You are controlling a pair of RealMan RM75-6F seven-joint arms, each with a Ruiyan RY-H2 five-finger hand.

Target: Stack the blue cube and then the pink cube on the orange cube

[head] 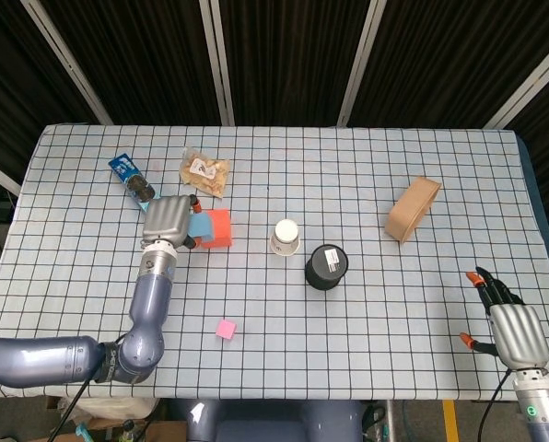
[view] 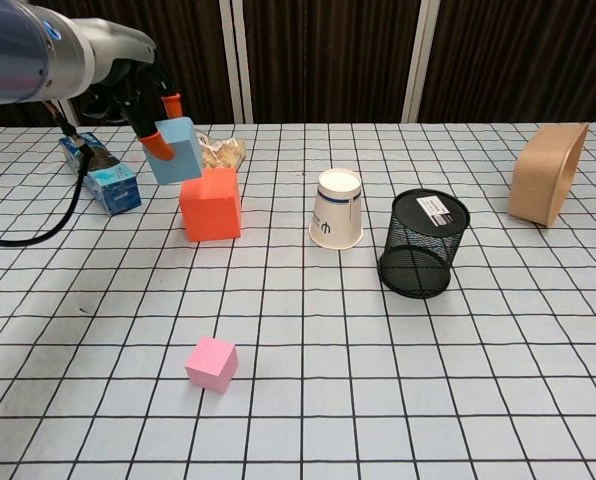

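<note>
Left hand (view: pixel 143 100) raised at the far left, pinching the blue cube (view: pixel 176 150) (tilted) just above the orange cube's (view: pixel 210 205) left edge. Pink cube (view: pixel 212 364) nearer, well apart. Right hand (head: pixel 514 330) raised at the near right, fingers apart.

A white paper cup (view: pixel 337 208) stood upside down near the middle of the checked tablecloth (view: pixel 378 400). Just to its right sat a black mesh basket (view: pixel 423 244) bearing a white label. Far right lay a tan box (view: pixel 548 186) on its side. At far left were a blue packet (view: pixel 100 175) and a clear snack bag (head: pixel 204 171).
</note>
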